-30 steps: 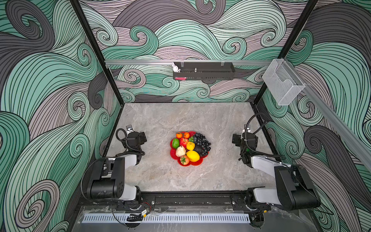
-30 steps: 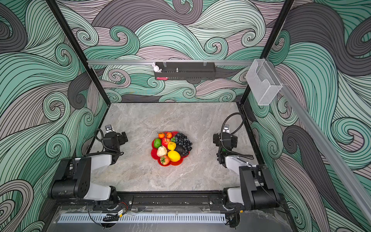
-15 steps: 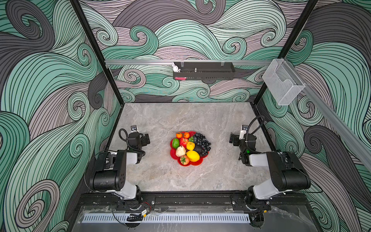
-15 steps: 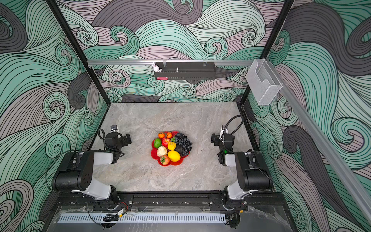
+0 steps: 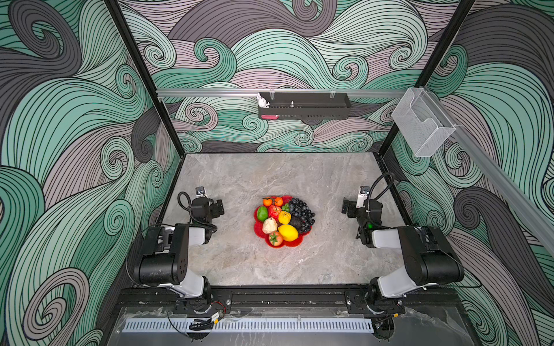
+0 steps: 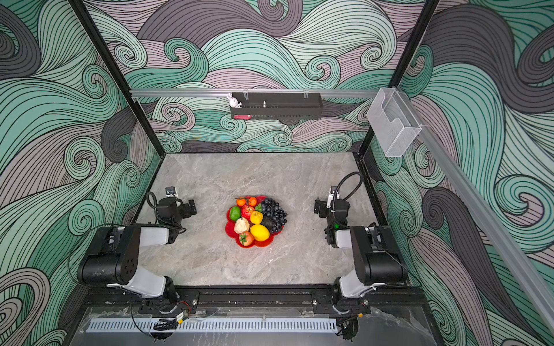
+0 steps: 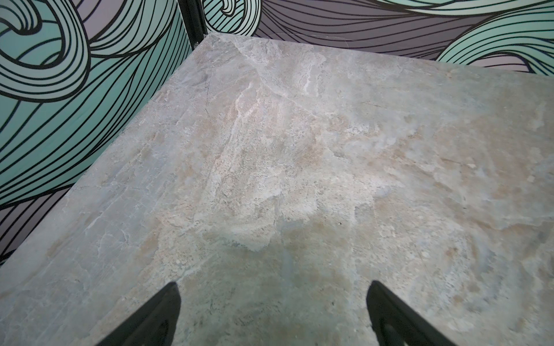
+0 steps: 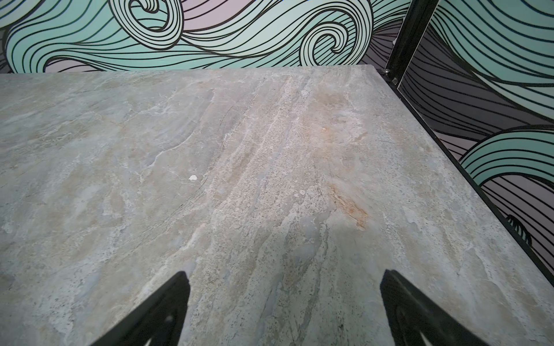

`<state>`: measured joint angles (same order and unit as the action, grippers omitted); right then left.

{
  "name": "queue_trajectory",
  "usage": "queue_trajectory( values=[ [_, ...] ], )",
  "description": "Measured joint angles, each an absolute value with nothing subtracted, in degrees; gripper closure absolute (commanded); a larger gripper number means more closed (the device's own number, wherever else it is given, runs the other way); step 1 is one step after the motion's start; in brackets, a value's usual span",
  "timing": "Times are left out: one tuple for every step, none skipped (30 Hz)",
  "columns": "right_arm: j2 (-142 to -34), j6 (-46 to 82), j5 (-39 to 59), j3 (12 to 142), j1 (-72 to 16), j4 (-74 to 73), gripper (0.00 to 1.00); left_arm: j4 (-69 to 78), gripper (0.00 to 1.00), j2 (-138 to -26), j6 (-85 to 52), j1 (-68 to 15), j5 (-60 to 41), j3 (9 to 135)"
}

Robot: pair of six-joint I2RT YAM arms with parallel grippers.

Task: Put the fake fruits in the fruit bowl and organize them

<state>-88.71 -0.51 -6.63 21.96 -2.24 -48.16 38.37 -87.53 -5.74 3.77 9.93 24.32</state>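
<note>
The fake fruits [image 5: 284,217] are all piled in the fruit bowl [image 5: 258,231], which rests near the middle of the marble table [image 5: 269,173], slightly toward the front. You can see the lemon [image 5: 288,232] at the front with the tomato [image 5: 275,238] touching it. The pear [image 5: 269,225] sits behind that, the green fruit [image 5: 262,213] at the left rim, the grape bunch [image 5: 301,211] along the right and two tiny oranges [image 5: 267,201] at the back (the red dish shows only at its scalloped edges). Your left gripper [image 5: 219,206] stands well apart to the bowl's left, your right gripper [image 5: 345,206] well apart to its right. In the wrist views, both have their fingers spread wide over bare marble, holding nothing.
</note>
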Motion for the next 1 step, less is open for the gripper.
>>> queue_trajectory(
  values=[
    [-88.7,-0.5,-6.5,22.1,-2.2,-48.1,0.00,38.4,0.01,-87.5,-5.7,3.8,9.9,24.3]
  ],
)
